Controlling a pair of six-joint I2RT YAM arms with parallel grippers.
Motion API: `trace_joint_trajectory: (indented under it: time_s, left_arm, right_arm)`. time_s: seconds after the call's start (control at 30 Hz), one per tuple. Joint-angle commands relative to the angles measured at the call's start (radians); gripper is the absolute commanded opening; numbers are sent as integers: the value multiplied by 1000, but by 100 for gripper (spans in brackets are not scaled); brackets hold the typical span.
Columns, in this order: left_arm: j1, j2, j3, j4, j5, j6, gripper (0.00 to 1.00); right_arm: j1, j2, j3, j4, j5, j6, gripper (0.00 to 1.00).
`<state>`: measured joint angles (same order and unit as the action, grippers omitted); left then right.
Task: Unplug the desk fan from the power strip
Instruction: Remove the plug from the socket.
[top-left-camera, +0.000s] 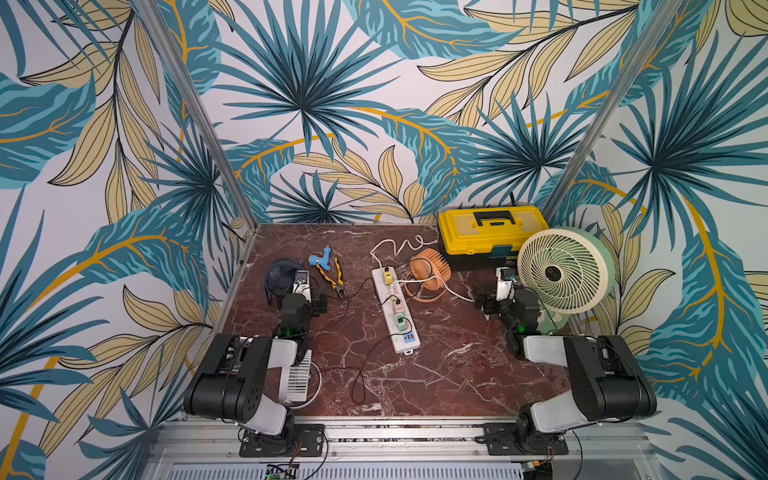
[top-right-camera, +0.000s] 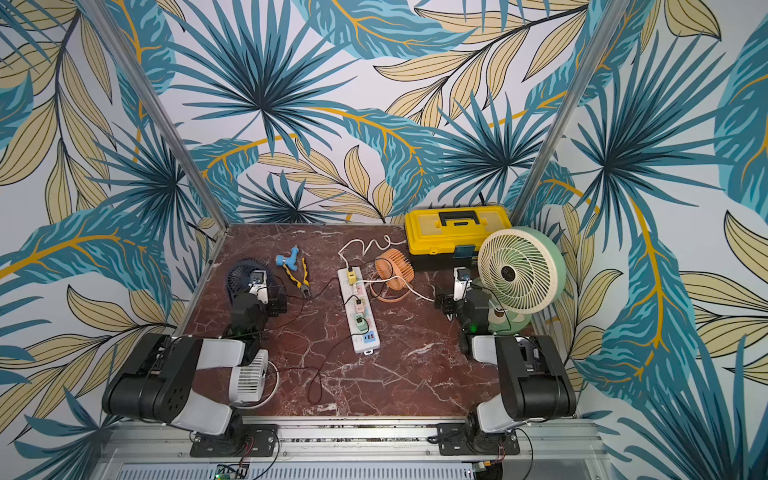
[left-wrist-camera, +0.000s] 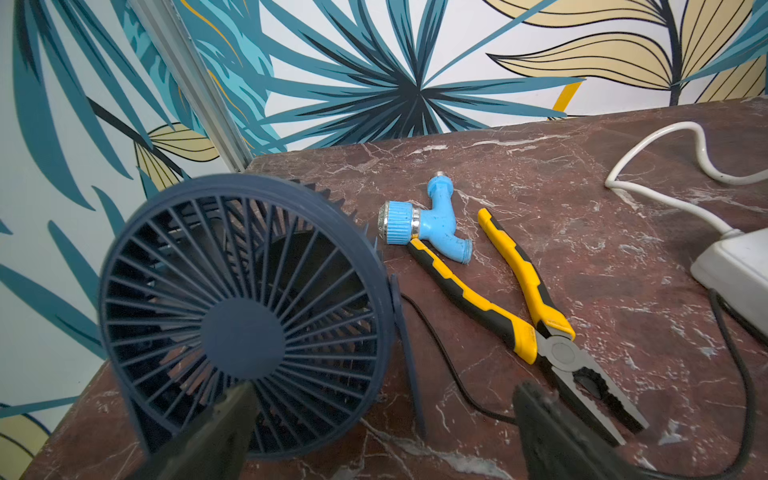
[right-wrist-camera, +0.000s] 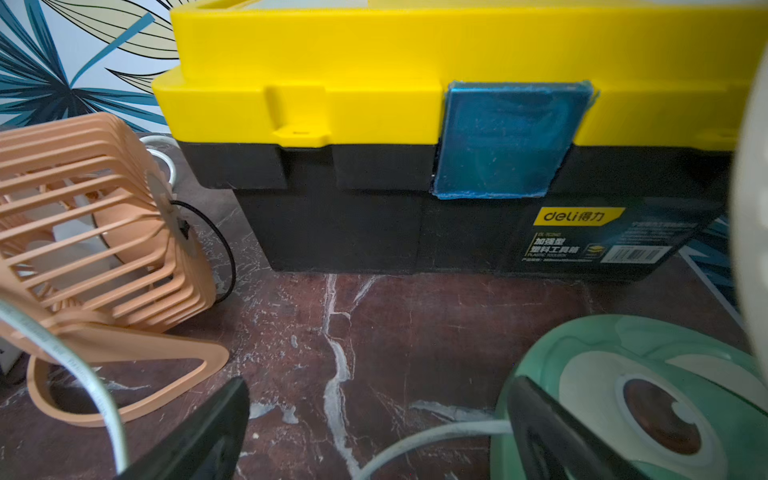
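Nothing is done yet: three plugs (top-left-camera: 397, 306) sit in the power strip (top-left-camera: 405, 341), and the left gripper (left-wrist-camera: 384, 388) and right gripper (right-wrist-camera: 378, 380) hang released, empty, well apart from it

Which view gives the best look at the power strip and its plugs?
Both top views show the whole power strip, with three plugs in a row. The left wrist view catches only one white end at its edge; the right wrist view shows nothing recognisable of it.
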<state>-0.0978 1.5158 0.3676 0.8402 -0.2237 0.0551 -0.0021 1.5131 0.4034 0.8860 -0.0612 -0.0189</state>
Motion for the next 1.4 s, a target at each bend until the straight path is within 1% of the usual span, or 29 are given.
trace_joint_trajectory:
  time_s: [0.0, 0.77, 0.9, 0.97, 1.03, 1.2, 1.3, 1.37]
  left_arm:
    - [8, 1, 30, 4, 0, -5, 100]
    - [10, -8, 35, -6, 0, -5, 100]
    - [-7, -123, 70, -154, -62, -9, 100]
    - [-24, -187, 77, -210, -100, -6, 100]
    - [-39, -245, 84, -266, -132, -20, 100]
    - [-76, -347, 164, -471, -148, -76, 100]
    - [-105, -379, 222, -589, -137, -133, 100]
    - [-113, -400, 243, -652, -102, -182, 100]
  right_arm:
    - [-1, -1, -20, 18, -12, -4, 100]
    - [2, -18, -14, 9, -6, -10, 100]
    - [24, -127, 96, -285, 1, -29, 99]
    - [42, -161, 148, -400, 12, -32, 99]
    - [54, -184, 202, -515, 28, 6, 100]
    - [76, -238, 316, -725, 3, 160, 99]
    - [127, -280, 387, -890, 11, 197, 100]
    - [178, -300, 436, -1005, 38, 203, 100]
